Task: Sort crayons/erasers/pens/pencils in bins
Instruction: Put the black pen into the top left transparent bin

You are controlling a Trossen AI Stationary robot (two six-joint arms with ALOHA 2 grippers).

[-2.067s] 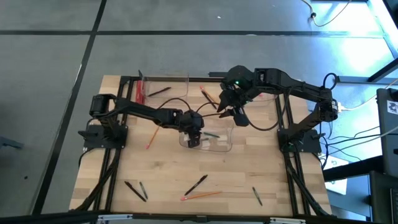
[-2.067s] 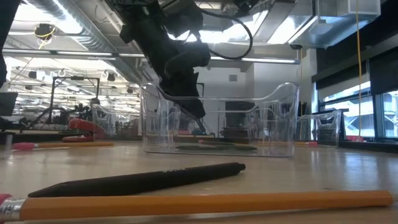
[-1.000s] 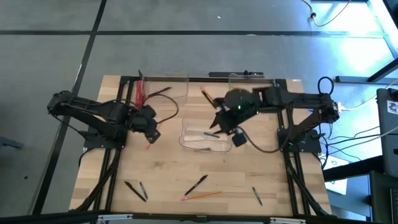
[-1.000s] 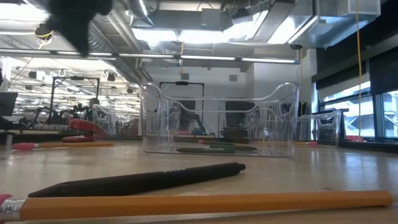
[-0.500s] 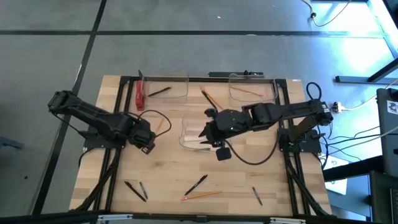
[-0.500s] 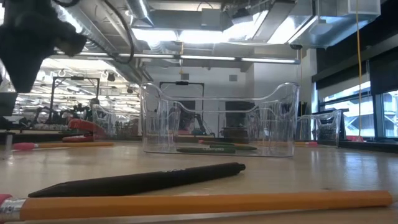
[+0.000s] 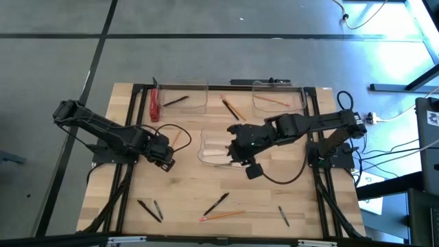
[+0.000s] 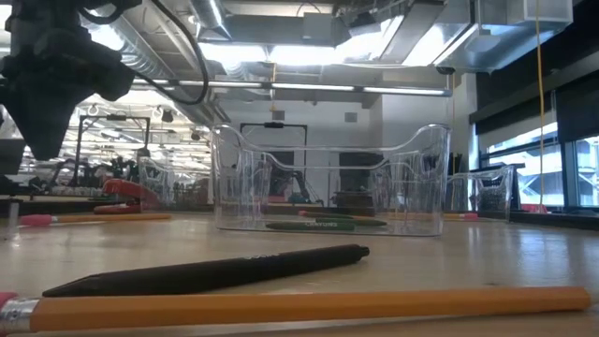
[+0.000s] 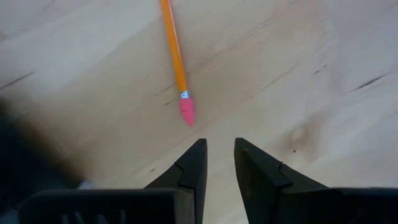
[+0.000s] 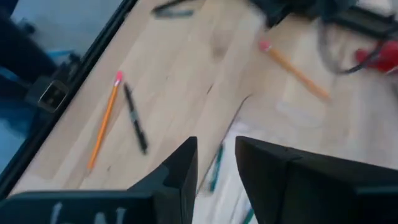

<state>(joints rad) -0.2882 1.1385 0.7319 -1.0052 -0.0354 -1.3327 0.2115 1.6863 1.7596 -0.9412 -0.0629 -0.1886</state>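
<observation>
An orange pencil (image 9: pixel 175 53) with a pink end (image 9: pixel 187 111) lies flat on the wood at the table's left (image 7: pixel 176 138). My left gripper (image 9: pixel 220 155) points down just above the table, open, its fingertips a little short of the pink end (image 7: pixel 163 156). My right gripper (image 10: pixel 216 158) is open and hangs slanting over the middle clear bin (image 7: pixel 207 147), where green crayons (image 8: pixel 323 224) lie on the floor. It holds nothing. In the low view the left arm (image 8: pixel 47 94) shows dark at the left.
Two clear bins stand at the far edge: one (image 7: pixel 184 96) with a pen and a red thing (image 7: pixel 153 106) beside it, one (image 7: pixel 278 97) with a pencil. A pencil (image 7: pixel 232 108) lies between them. Near the front lie a pen (image 7: pixel 216 204), a pencil (image 7: pixel 223 215) and more sticks (image 7: pixel 149 209), (image 7: pixel 283 217).
My left gripper has moved left over the table beside the left pencil and turned at the wrist, staying open. My right gripper has come down and toward the near edge over the middle bin, also open. No object has moved.
</observation>
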